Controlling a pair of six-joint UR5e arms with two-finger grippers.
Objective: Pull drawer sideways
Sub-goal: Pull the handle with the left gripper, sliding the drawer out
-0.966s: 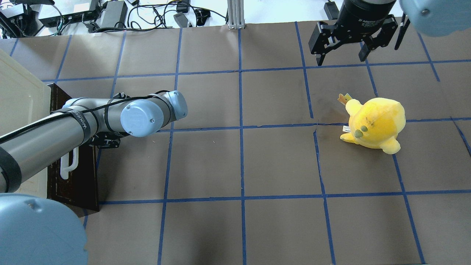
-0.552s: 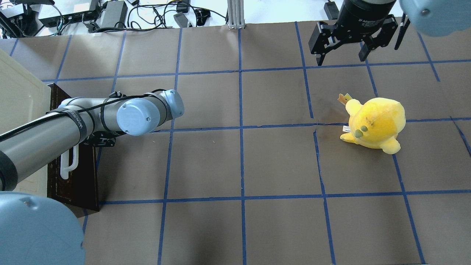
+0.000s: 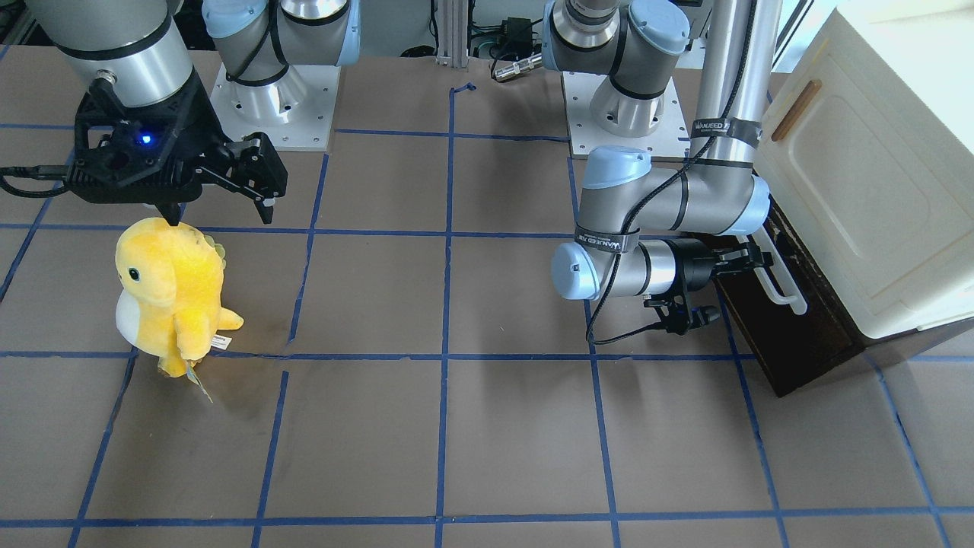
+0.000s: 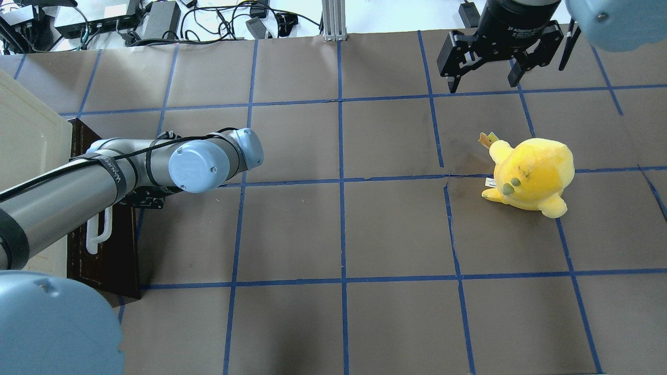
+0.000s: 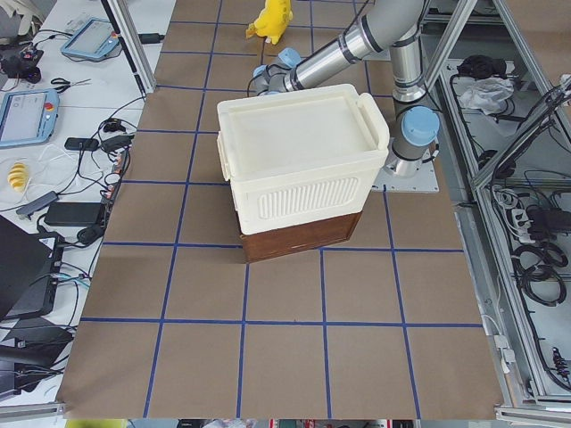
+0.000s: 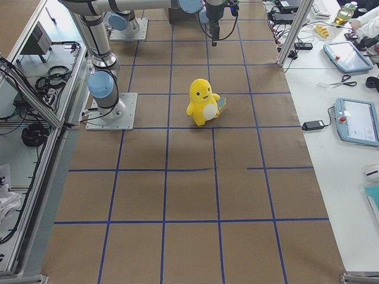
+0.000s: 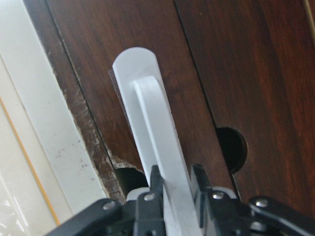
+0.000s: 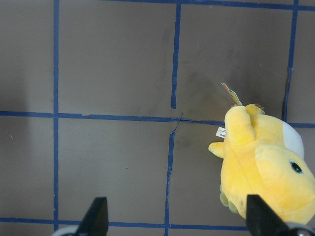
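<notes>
Front-facing: the drawer [image 3: 799, 342] is seen under the cream cabinet [image 3: 860, 190], with the left gripper [image 3: 749, 259] at its white handle [image 3: 784, 289]. Left wrist: the white handle is clamped between the fingers [image 7: 199, 178]. Overhead: the right gripper [image 4: 483, 86] is held spread, well apart from the cabinet.

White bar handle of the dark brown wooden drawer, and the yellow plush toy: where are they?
white bar handle [image 7: 160, 137]: left wrist view, middle of the bar.
yellow plush toy [image 4: 531, 174]: overhead view, middle of its body.
</notes>
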